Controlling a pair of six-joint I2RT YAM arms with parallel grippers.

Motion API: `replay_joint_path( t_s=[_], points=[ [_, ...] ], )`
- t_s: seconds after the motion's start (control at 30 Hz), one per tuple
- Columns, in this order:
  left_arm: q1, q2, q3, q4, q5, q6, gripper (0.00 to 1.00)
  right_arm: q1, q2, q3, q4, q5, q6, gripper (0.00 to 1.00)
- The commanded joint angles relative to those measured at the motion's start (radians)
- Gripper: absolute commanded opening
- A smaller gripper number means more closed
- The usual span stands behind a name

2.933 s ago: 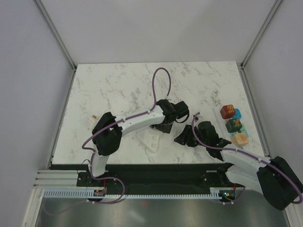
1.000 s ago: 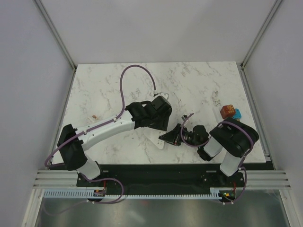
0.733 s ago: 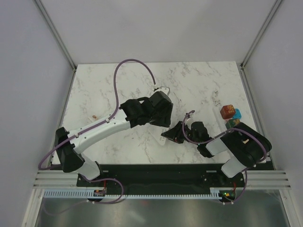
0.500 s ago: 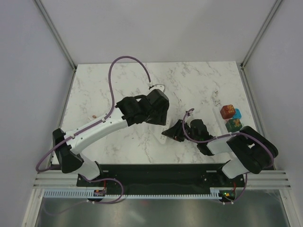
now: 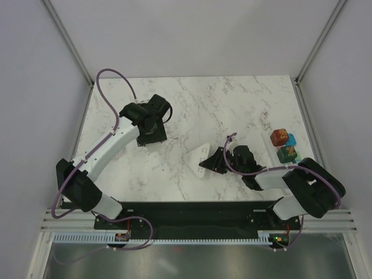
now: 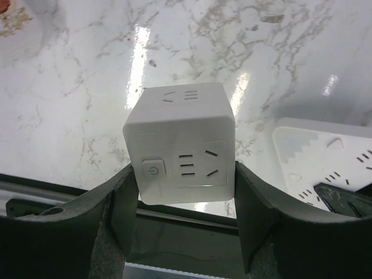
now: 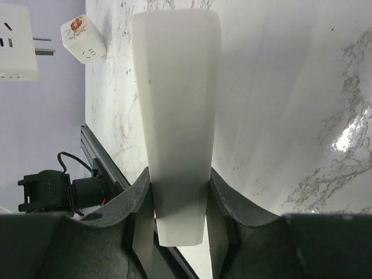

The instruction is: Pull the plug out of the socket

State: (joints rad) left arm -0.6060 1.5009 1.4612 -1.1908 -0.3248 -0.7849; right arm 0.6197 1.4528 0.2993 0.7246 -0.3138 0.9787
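Observation:
My left gripper [image 5: 152, 129] is shut on the white cube plug [image 6: 180, 145], which has a power button and socket slots on its faces; the pads press both its sides. It is held above the table, apart from the white socket strip [image 5: 197, 157]. In the right wrist view the plug [image 7: 17, 43] shows bare prongs. My right gripper [image 5: 216, 163] is shut on one end of the strip [image 7: 177, 116], the jaws clamping its broad faces. The strip also shows in the left wrist view [image 6: 325, 163].
Several coloured blocks [image 5: 285, 145] lie in a row at the table's right edge, with a small pale object [image 5: 266, 124] just behind them. A small white cube with an orange mark [image 7: 84, 36] lies on the left of the marble table [image 5: 232, 99].
My left gripper has swung back and to the left with the cube plug, away from the socket strip. My right gripper has closed on the strip, which has turned a little.

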Motion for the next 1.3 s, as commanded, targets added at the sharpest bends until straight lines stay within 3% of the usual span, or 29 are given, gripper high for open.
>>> replay_joint_path(
  t_s=[0.0,0.2,0.67,1.27],
  points=[
    [0.009,-0.031,0.013,-0.122,-0.080,-0.117,0.02,-0.006,0.014,-0.006,-0.165,0.062,-0.051,0.00],
    [0.049,0.135,0.071,-0.347,-0.183,-0.293,0.02,-0.006,0.001,-0.008,-0.168,0.061,-0.057,0.00],
    [0.209,0.269,0.013,-0.345,-0.316,-0.353,0.02,-0.006,-0.058,-0.020,-0.221,0.079,-0.092,0.00],
    [0.247,0.275,-0.180,-0.348,-0.309,-0.441,0.02,-0.006,-0.062,-0.029,-0.203,0.079,-0.091,0.00]
  ],
)
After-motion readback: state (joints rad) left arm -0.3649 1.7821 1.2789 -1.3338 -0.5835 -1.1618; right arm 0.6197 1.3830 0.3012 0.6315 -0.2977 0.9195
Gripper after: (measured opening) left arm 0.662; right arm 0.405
